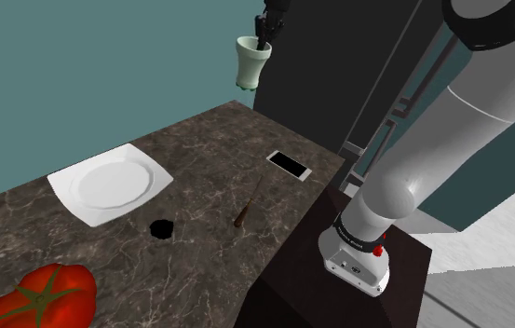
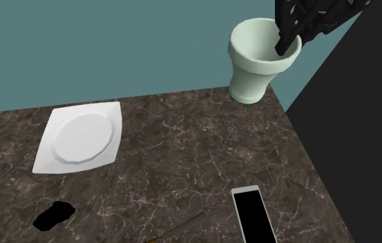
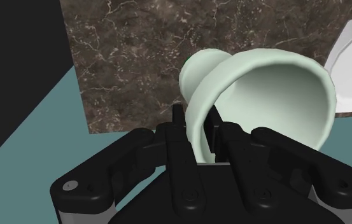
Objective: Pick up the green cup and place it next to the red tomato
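A pale green cup [image 1: 250, 61] hangs in the air above the far corner of the dark marble table [image 1: 199, 149]. My black gripper [image 1: 262, 39] is shut on the cup's rim, one finger inside and one outside. In the second exterior view the cup [image 2: 255, 62] hangs upright over the table's back edge, with the gripper [image 2: 287, 43] pinching its rim from above. In the wrist view the fingers clasp the cup's wall [image 3: 232, 95] between them. The red tomato [image 1: 43, 298] lies at the near end of the table, far from the cup.
A white square plate [image 1: 109, 183] lies mid-table. A black phone [image 1: 289, 165] lies near the table's edge by the stand. A thin brown stick [image 1: 246, 212] and a small black object [image 1: 161, 227] lie between plate and stand. A teal wall stands behind.
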Action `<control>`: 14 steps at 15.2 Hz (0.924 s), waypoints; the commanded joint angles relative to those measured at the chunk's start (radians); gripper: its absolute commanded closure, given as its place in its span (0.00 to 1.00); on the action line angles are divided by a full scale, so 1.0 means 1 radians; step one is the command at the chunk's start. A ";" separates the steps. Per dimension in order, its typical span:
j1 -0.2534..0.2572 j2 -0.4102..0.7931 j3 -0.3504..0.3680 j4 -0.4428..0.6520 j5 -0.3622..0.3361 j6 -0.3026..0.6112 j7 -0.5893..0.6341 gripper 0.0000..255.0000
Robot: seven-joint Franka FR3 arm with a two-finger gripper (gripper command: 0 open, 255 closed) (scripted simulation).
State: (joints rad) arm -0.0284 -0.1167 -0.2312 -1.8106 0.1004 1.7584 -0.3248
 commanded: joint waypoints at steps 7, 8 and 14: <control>0.056 -0.194 0.106 -0.201 -0.023 0.027 0.169 1.00; 0.063 -0.216 0.122 -0.222 -0.023 0.029 0.192 1.00; 0.107 -0.328 0.220 -0.328 -0.004 0.034 0.327 1.00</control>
State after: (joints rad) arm 0.0697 -0.4281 -0.0307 -2.1311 0.0910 1.7984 -0.0266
